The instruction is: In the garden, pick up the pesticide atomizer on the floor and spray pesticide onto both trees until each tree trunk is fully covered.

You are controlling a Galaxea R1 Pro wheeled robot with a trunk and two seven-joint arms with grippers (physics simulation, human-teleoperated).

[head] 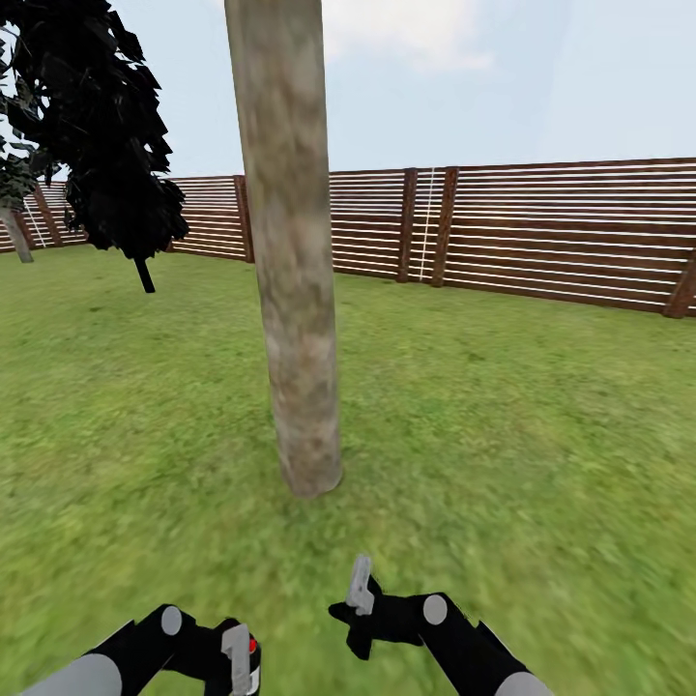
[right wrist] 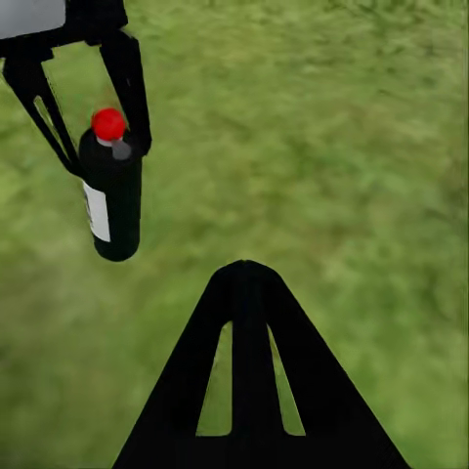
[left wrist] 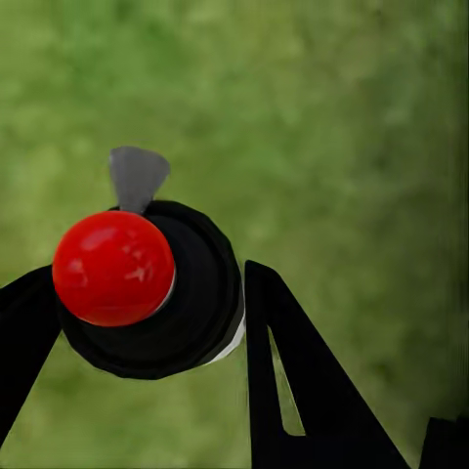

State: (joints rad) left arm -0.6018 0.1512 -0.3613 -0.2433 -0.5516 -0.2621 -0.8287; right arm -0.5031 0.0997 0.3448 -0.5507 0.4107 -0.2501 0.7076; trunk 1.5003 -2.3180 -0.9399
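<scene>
From the head, the tree trunk [head: 295,290] rises at twelve o'clock while the left gripper [head: 237,662] grasps the pesticide atomizer [head: 249,665]; both wrists show its fingers [right wrist: 132,88] clamping the slick, probably light, rigid bottle [left wrist: 186,293] below its red cap [left wrist: 112,267], right gripper [head: 360,585] empty.

Flat, even daylight is lighting everything, casting no visible shadows. The lawn [head: 541,416] is rendering blurry, without glare.

The pesticide atomizer [right wrist: 112,191] is a black bottle with a red round cap [left wrist: 113,268], a grey nozzle and a white label, hanging above the lawn [head: 503,435]. A thick, mottled grey-brown tree trunk [head: 290,261] rises straight from the grass, leaning slightly.
</scene>
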